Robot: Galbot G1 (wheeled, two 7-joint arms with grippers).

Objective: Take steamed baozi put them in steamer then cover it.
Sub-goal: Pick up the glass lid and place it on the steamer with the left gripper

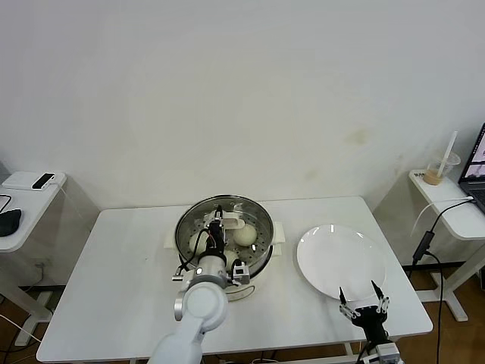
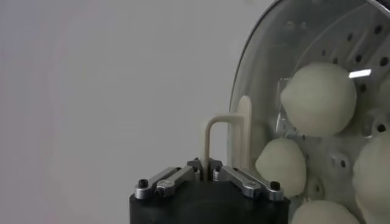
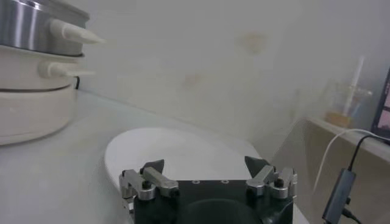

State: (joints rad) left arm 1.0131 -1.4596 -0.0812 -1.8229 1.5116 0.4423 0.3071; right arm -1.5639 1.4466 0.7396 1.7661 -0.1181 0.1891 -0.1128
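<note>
The steamer (image 1: 261, 250), a shiny steel pot on a cream base, stands mid-table. The cover (image 2: 304, 36), a clear glass lid, lies over it; whether it rests on the rim I cannot tell. My left gripper (image 2: 205, 169) is above the pot, shut on the cover's cream handle (image 2: 222, 125). Through the glass I see several baozi (image 2: 320, 97) on the perforated tray, and three baozi (image 1: 244, 234) show in the head view. My right gripper (image 1: 362, 303) hangs open and empty at the table's front right, just short of the plate.
An empty white plate (image 1: 341, 262) lies right of the steamer; its rim (image 3: 177, 152) is just beyond my right gripper. A side table with a drink cup (image 1: 443, 168) and cables stands at right. Another side table (image 1: 26, 199) stands at left.
</note>
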